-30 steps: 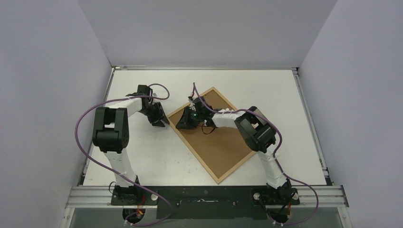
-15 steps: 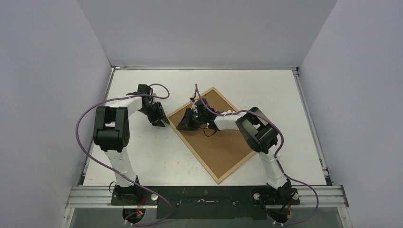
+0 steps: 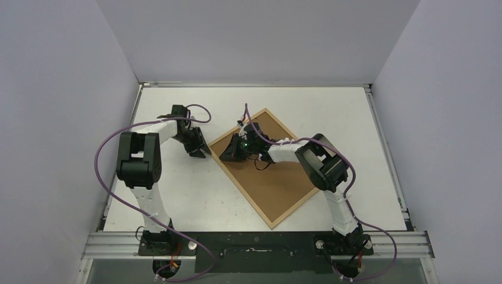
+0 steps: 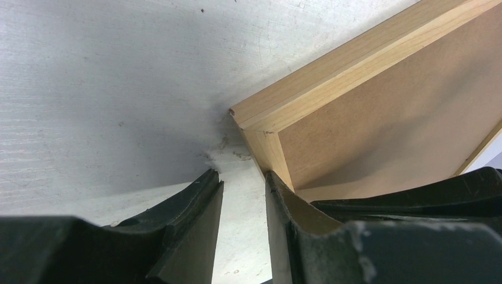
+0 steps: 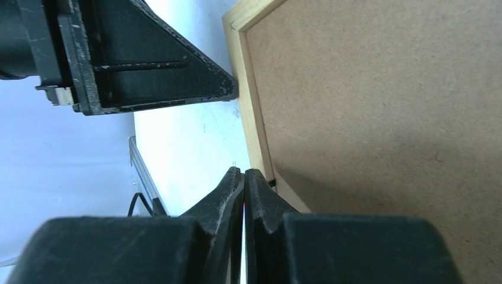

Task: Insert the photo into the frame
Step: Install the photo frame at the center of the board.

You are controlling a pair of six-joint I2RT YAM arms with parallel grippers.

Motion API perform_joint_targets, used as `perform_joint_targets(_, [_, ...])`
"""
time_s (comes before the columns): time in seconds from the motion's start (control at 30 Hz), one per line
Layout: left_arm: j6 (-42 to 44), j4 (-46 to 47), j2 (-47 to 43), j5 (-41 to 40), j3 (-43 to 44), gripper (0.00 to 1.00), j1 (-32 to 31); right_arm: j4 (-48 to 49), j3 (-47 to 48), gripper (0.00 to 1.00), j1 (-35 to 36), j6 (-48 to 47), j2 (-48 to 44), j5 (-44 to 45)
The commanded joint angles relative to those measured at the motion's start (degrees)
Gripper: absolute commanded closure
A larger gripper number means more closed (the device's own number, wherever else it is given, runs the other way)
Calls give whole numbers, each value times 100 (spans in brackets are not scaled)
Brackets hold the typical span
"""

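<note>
Three pale walls (image 3: 59, 118) close in the bench (image 3: 177, 195) on the left, far and right sides, and a metal rail (image 3: 260, 242) runs along the near edge where both arms are bolted. I count two arms, two purple cables (image 3: 103, 177) looping off them, and one frame (image 3: 278, 177).

The frame lies flat at the middle of the bench, turned like a diamond, brown back board up inside a thin light-wood border. One corner points left towards my left arm, one far, one right and one near.

The left gripper (image 3: 201, 152) sits low, just left of that left corner. In its wrist view the fingers (image 4: 195, 207) stand partly apart with only bench surface showing in the gap. The frame's corner is just ahead of the tips. One finger lies against or over the wood rail; I cannot tell whether it touches.

The right gripper (image 3: 229, 156) reaches in from the right, across the board, to the near-left rail close to the same corner. In its wrist view the fingers (image 5: 228, 189) are pressed tight together with nothing between them, tips at the rail's outer edge. The two grippers face each other there, near but apart, so that corner is crowded.

White bench shows all round the frame, broadest between its right corner and the right wall, and in the near-left area beside the left arm.
</note>
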Motion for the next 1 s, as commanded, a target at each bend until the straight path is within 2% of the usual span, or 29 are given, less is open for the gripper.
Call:
perform_joint_targets(0.0, [77, -148, 359, -491, -89, 69, 7, 503, -6, 100, -3, 19, -383, -111])
perform_joint_targets(0.63, [77, -185, 426, -497, -81, 69, 1, -34, 151, 100, 76, -102, -51, -135])
perform_joint_targets(0.97, [84, -201, 414, -495, -89, 70, 3, -598, 290, 100, 3, -377, 303, 269])
